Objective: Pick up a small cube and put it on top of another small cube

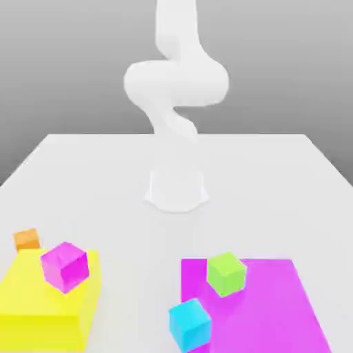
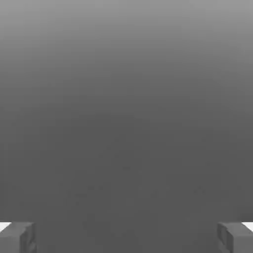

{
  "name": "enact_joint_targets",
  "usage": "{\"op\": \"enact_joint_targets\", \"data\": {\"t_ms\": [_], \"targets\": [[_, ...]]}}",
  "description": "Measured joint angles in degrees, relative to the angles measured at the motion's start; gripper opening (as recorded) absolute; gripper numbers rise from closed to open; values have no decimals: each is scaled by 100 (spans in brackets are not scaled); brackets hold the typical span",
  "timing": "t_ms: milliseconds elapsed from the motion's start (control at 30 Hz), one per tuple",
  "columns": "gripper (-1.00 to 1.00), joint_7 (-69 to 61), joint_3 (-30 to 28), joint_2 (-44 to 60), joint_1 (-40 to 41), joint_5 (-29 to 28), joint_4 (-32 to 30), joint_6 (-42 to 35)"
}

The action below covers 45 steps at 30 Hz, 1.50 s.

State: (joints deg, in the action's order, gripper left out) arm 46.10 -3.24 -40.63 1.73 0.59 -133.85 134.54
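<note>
Across the white table [image 1: 131, 227], the magenta cube [image 1: 65, 267] by the yellow block [image 1: 41, 293], the green cube [image 1: 226, 274], the cyan cube [image 1: 190, 325] and the orange cube [image 1: 27, 239] stood unstacked, the empty gripper [image 2: 126, 238] wide apart, lift and placement both undone.

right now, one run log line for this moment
gripper: open, empty | magenta cube: over yellow block | lime-green cube: over flat magenta panel | stacking: not done

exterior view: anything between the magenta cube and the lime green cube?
Nothing stands between the magenta cube and the lime green cube. In the exterior view that stretch shows just yellow block, white table and magenta pad.
</note>
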Motion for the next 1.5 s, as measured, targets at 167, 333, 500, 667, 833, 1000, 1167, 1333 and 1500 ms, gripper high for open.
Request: {"op": "enact_joint_targets", "data": {"t_ms": [167,333,500,667,833,1000,1167,1333,1500], "targets": [[0,24,-665,1063,381,162,-425,568],[0,4,-1315,2092,763,374,-837,1115],[0,-61,-1919,3136,1185,655,-1248,1661],[0,-175,-2367,4195,1862,1001,-1656,2201],[0,-504,-2287,5180,2412,1562,-1844,2762],[0,-1258,-1298,6034,3213,2556,-1634,3362],[-100,-1347,-1134,6151,3351,2674,-1603,3447],[-100,-1118,-1428,5904,3123,2372,-1672,3273],[-100,-272,-2178,5060,2611,1256,-1900,2701]]}}
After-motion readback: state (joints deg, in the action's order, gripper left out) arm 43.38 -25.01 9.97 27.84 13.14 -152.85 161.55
